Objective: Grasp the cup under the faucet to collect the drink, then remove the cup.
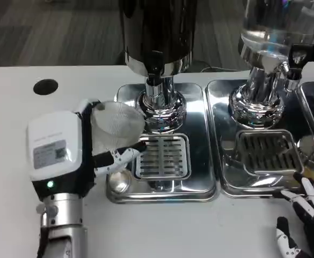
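A clear plastic cup (116,122) sits in my left hand (60,153), whose fingers wrap around it at the left edge of the steel drip tray (199,156). The cup is left of the black dispenser's faucet (155,67) and its chrome pedestal, beside the drain grate (163,156), not on it. I cannot tell whether there is liquid in it. My right hand (307,217) rests on the table at the lower right, fingers spread, holding nothing.
A second dispenser with a clear tank (277,27) stands on its own steel tray (226,107) to the right. A black round hole (45,86) marks the table at the left. White table surface runs along the front.
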`<action>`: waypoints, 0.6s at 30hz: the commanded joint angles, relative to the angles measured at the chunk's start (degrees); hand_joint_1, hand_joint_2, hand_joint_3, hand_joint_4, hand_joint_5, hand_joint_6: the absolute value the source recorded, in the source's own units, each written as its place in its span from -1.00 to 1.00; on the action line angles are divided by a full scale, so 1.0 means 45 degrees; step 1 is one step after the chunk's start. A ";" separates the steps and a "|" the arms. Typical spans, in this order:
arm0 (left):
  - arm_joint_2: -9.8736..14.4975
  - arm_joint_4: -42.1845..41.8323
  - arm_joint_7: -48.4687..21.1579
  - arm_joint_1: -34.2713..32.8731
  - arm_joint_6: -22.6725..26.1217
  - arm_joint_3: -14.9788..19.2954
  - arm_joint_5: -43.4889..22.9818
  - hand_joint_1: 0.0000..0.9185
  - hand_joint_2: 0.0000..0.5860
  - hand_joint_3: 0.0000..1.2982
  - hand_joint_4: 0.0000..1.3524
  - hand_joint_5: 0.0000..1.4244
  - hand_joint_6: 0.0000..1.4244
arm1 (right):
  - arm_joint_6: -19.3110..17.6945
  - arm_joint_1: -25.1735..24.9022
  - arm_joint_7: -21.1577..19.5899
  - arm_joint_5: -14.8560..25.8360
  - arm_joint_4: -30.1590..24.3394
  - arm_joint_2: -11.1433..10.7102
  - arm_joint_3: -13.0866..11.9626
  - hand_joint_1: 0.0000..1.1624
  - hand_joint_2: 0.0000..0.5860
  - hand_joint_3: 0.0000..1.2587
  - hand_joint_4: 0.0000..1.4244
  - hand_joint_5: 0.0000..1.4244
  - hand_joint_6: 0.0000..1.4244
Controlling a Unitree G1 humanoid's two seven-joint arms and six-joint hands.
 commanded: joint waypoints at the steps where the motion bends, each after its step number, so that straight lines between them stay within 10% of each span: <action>1: -0.0356 0.0774 0.0377 -0.0662 -0.0057 -0.0322 0.0152 0.13 -0.89 0.25 0.20 0.44 0.89 | -0.0195 0.0017 -0.0169 0.0110 0.0037 -0.0034 -0.0134 -0.30 0.81 -0.51 -0.94 -0.95 -0.84; 18: -0.1028 0.3543 0.1748 -0.2169 -0.0414 -0.1403 0.0111 -0.12 -0.80 0.23 0.18 0.44 0.87 | -0.0291 0.0060 -0.0061 0.0243 0.0121 -0.0042 -0.0345 -0.30 0.80 -0.52 -0.94 -0.95 -0.84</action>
